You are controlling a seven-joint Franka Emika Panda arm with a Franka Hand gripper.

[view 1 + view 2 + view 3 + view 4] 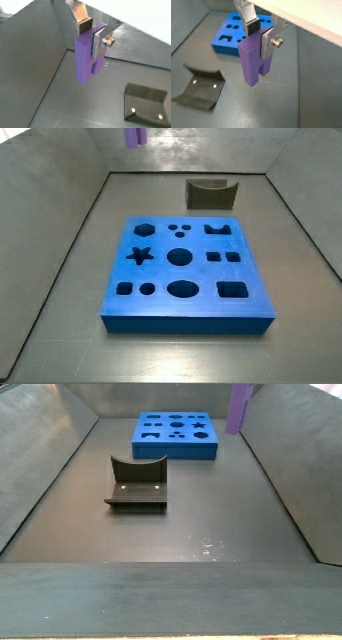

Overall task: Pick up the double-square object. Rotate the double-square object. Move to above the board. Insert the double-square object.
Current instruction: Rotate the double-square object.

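Claw [260, 33] grips double-square object [254, 60] aloft above grey floor [201, 574], board [185, 276] apart.

The pincer [263, 34] hangs above the floor [201, 514], with the block [254, 59] upright between its fingers [268, 42], clear of the floor. In a side view the board [187, 268] lies flat mid-floor; the holder [211, 194] stands behind it, apart. The block [135, 136] shows at the far edge, beyond the board.
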